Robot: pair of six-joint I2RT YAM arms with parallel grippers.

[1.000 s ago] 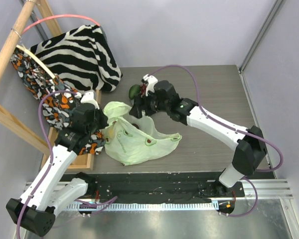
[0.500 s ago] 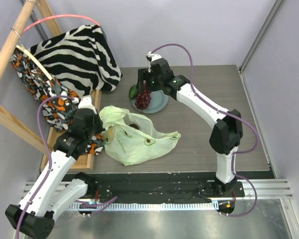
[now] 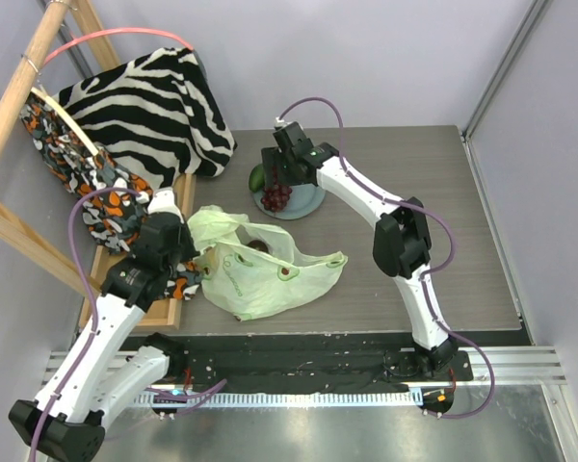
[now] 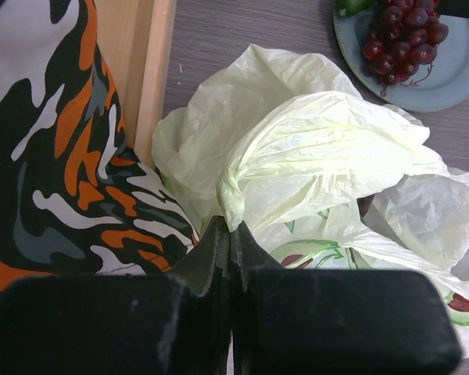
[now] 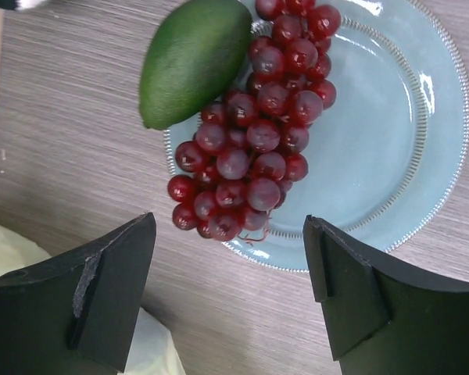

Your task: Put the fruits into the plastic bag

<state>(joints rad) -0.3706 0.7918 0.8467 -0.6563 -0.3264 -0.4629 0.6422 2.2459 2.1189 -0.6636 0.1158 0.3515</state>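
Note:
The pale green plastic bag (image 3: 265,279) lies crumpled at the table's middle left. My left gripper (image 3: 197,252) is shut on a bunched fold of the bag (image 4: 320,156) at its left edge, jaws pressed together (image 4: 230,234). A dark round shape (image 3: 258,246) shows inside the bag's mouth. Behind it, a grey-blue plate (image 3: 310,199) holds a dark red grape bunch (image 3: 276,196), with a green avocado (image 3: 258,177) at its left rim. My right gripper (image 3: 278,175) hangs open above the grapes (image 5: 254,133) and avocado (image 5: 194,58), holding nothing (image 5: 230,226).
A zebra-striped cloth (image 3: 159,106) and an orange-black patterned cloth (image 3: 96,192) hang from a wooden rack (image 3: 10,125) at the left. The rack's wooden base (image 4: 144,78) runs beside the bag. The plate (image 5: 399,133) sits on grey wood-grain tabletop (image 3: 414,173).
My right arm swung from above the bag's mouth back to the plate, and its open gripper now hovers over the grapes. The left gripper kept its hold on the bag.

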